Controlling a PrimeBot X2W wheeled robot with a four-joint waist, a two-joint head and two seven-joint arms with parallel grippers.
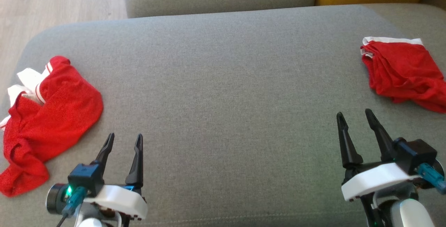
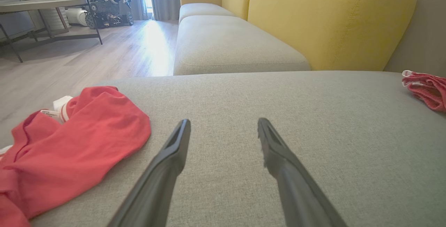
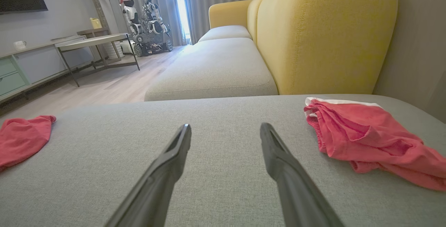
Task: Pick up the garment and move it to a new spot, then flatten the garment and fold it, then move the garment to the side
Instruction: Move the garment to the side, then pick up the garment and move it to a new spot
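Garment [image 1: 59,112] at left, crumpled, lengthwise near-to-far

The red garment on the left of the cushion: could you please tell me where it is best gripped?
The red garment lies crumpled just left of the open left tool. Probably grip its rounded edge nearest that tool, a thick raised fold, coming down from the tool's side.

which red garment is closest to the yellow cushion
The right garment, with the straight white band along its far edge; the left garment lies crumpled at the other end.
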